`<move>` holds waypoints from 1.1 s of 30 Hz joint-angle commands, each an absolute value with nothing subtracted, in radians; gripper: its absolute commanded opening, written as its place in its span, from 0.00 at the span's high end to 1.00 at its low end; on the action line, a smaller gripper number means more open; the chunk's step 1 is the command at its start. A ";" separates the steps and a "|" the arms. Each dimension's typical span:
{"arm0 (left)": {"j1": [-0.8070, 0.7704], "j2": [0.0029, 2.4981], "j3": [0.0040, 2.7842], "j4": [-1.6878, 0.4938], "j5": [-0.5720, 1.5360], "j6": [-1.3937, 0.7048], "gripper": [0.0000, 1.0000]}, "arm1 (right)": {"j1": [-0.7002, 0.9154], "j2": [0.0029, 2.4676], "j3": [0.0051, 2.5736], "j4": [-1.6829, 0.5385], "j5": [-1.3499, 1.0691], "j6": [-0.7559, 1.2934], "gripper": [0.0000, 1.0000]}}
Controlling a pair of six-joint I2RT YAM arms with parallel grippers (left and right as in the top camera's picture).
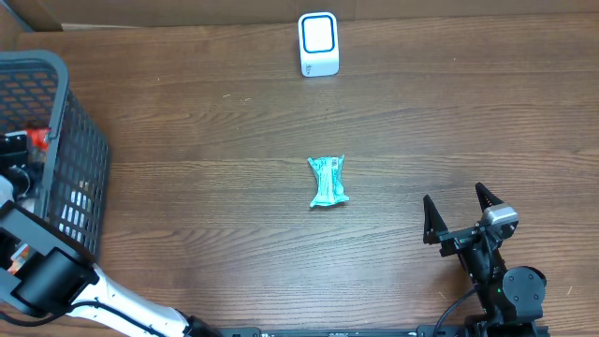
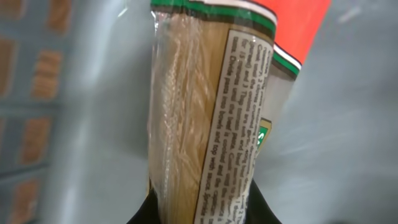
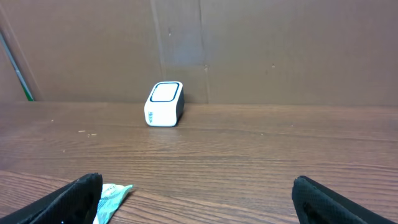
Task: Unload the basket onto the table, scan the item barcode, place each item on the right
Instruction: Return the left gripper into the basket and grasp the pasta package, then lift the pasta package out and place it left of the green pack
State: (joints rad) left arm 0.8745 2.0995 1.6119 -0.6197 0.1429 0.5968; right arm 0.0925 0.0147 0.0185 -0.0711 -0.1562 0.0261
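Pasta packet (image 2: 199,112) is clamped between the left gripper (image 2: 199,213) fingers, only seen on the wrist cam tbh; overhead, right gripper (image 1: 453,195) fingers are spread wide.

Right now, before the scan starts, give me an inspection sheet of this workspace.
Surface: wooden table, brown grain.
Job's things: white scanner upright at the far edge; teal packet lying mid-table; noodle packet held in the left gripper.
Clutter: black mesh basket at the left, more items inside, too hidden to name.
Grippers: left gripper shut on the noodle packet, inside the basket; right gripper open, holding nothing.
Cables: black cable at the near edge, right side.
Surroundings: cardboard wall behind the table.
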 commanded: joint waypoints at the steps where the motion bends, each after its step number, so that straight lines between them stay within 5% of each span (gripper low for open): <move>1: 0.854 1.950 1.615 -0.604 0.284 0.406 0.96 | 0.097 0.003 0.008 -0.067 -0.150 0.026 0.00; 27: 0.823 1.365 1.615 -0.370 0.181 0.167 0.96 | 0.097 0.003 0.008 -0.067 -0.150 0.026 0.00; 33: 0.699 1.249 1.615 -0.470 0.185 -0.097 0.96 | 0.097 0.003 0.008 -0.067 -0.150 0.026 0.00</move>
